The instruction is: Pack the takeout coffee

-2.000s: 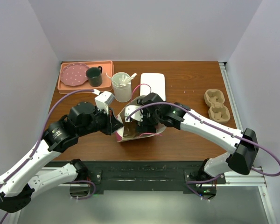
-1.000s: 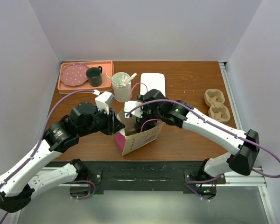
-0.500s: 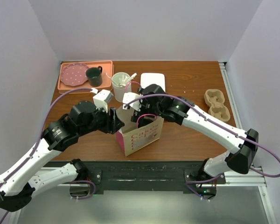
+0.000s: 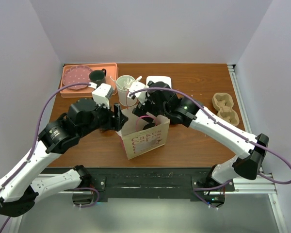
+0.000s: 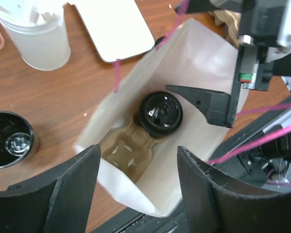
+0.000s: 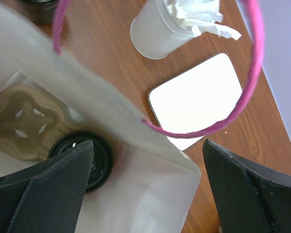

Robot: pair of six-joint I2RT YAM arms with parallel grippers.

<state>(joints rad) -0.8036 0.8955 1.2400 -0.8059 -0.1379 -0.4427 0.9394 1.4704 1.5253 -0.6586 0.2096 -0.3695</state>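
Note:
A white paper bag (image 4: 146, 141) with pink lettering and pink handles stands upright at the table's middle. Inside it lies a brown cardboard carrier (image 5: 128, 148) holding one coffee cup with a black lid (image 5: 160, 112). The right wrist view also looks down on the cup lid (image 6: 89, 162) and the carrier (image 6: 24, 121). My left gripper (image 5: 138, 147) hovers open over the bag's left rim and holds nothing. Over the bag's back rim my right gripper (image 6: 148, 141) is wide open, one finger reaching inside the mouth, gripping nothing.
A clear cup of napkins (image 4: 125, 88) and a white flat lid (image 4: 159, 80) stand behind the bag. An orange tray (image 4: 68, 89) with a pink plate and dark mug is back left. A spare carrier (image 4: 225, 108) lies right. An open dark glass stands left of the bag.
The bag has gone from lying tilted to standing upright. My left gripper has opened off the bag's edge, and both grippers have risen and moved back.

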